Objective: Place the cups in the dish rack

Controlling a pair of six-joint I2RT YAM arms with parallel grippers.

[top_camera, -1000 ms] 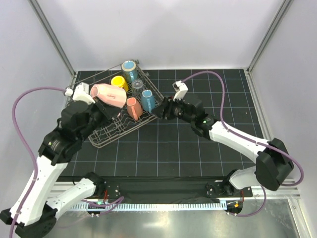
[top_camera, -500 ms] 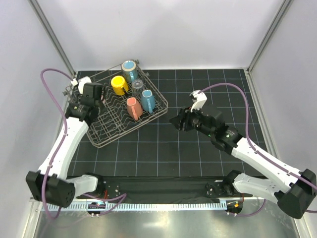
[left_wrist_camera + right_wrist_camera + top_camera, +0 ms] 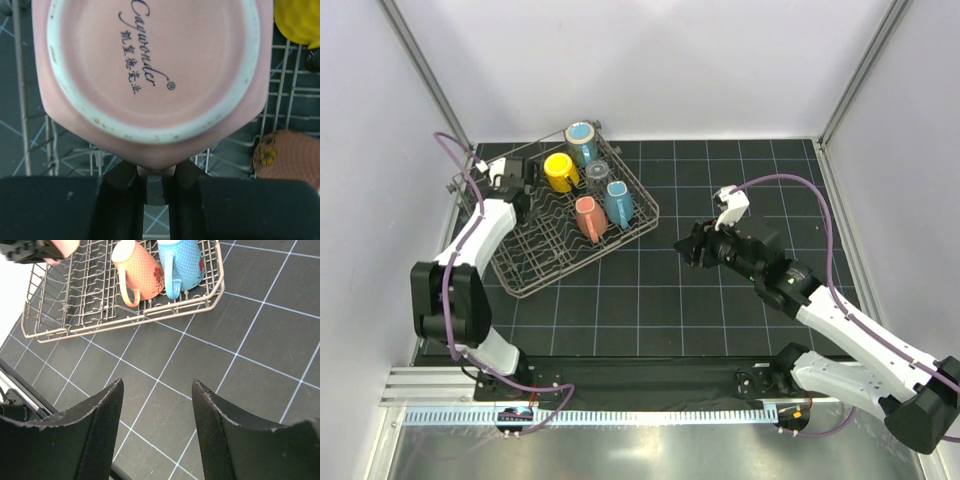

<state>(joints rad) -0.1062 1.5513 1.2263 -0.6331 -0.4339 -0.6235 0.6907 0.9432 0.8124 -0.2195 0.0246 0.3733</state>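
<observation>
My left gripper (image 3: 156, 175) is clamped tight on a pink cup (image 3: 150, 70), the fingers pinching a small pink nub at the cup's 6 o'clock edge; whether that nub is the handle I cannot tell. The cup's base faces my wrist camera, ringed in white and marked with dark script, over the wires at the 10 o'clock corner of the dish rack (image 3: 528, 262). The rack sits at about 10 o'clock on the black gridded mat (image 3: 720, 310). Inside it, a light blue cup (image 3: 581, 136) stands at the 12 o'clock corner, with a yellow cup (image 3: 560, 171) at its 7 o'clock. A clear tumbler (image 3: 598, 170) is just beside the yellow one at 3 o'clock. A blue mug (image 3: 617, 203) and a salmon cup (image 3: 588, 218) lie side by side toward the 3 o'clock corner. My right gripper (image 3: 156, 390) is spread wide with nothing between its fingers, above bare mat, apart from the rack at its 10 o'clock.
</observation>
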